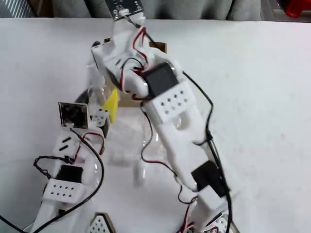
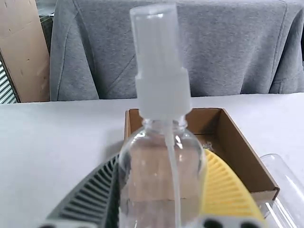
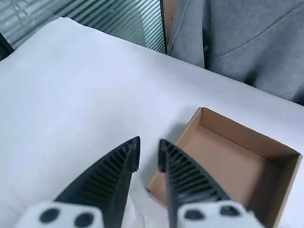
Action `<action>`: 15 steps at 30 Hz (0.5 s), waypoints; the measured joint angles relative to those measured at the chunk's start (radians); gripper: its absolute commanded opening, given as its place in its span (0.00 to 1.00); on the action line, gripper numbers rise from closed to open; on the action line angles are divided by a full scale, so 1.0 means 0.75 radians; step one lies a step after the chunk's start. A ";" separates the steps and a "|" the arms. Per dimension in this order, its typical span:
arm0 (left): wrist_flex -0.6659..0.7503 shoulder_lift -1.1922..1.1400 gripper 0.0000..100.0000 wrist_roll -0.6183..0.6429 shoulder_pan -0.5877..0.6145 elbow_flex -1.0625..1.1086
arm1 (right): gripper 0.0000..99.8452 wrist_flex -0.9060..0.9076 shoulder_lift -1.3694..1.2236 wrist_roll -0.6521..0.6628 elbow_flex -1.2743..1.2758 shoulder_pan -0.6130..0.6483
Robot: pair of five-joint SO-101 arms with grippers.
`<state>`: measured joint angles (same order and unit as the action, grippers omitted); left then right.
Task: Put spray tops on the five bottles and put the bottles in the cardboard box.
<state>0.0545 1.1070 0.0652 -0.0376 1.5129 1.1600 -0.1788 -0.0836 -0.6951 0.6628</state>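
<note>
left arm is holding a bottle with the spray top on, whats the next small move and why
Probably ease the bottle forward over the cardboard box, then lower it in. The spray top already sits on its neck, the left gripper has its fingers clamped on the bottle's body, and the box stands open just beyond it.

Open-topped cardboard box [image 3: 247, 130], unobstructed inside. Overhung by right arm [image 1: 175, 126]; fronted by upright bottle [image 2: 161, 175]. Open table [image 1: 262, 97] on that arm's outer side.

High camera looks down over the table [image 1: 272, 97]; both wrist cameras face the cardboard box [image 2: 228, 142].
</note>
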 measured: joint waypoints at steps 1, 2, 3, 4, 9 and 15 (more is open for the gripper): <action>0.000 0.000 0.02 0.000 0.000 0.000 | 0.01 -0.014 -0.020 0.000 0.000 0.000; 0.000 0.000 0.02 0.000 0.000 0.000 | 0.02 -0.023 -0.035 0.000 0.000 -0.002; 0.000 0.000 0.02 0.000 0.000 0.000 | 0.02 -0.027 -0.047 0.000 0.000 -0.002; 0.000 0.000 0.02 0.000 0.000 0.000 | 0.02 -0.029 -0.049 0.000 0.000 -0.004; 0.000 0.000 0.02 0.000 0.000 0.000 | 0.02 -0.033 -0.043 -0.002 0.000 -0.002; 0.000 0.000 0.02 0.000 0.000 0.000 | 0.02 -0.033 -0.020 -0.002 0.000 0.033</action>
<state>0.0545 1.1070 0.0652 -0.0376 1.5129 1.1354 -0.1941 -0.0852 -0.6951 0.6874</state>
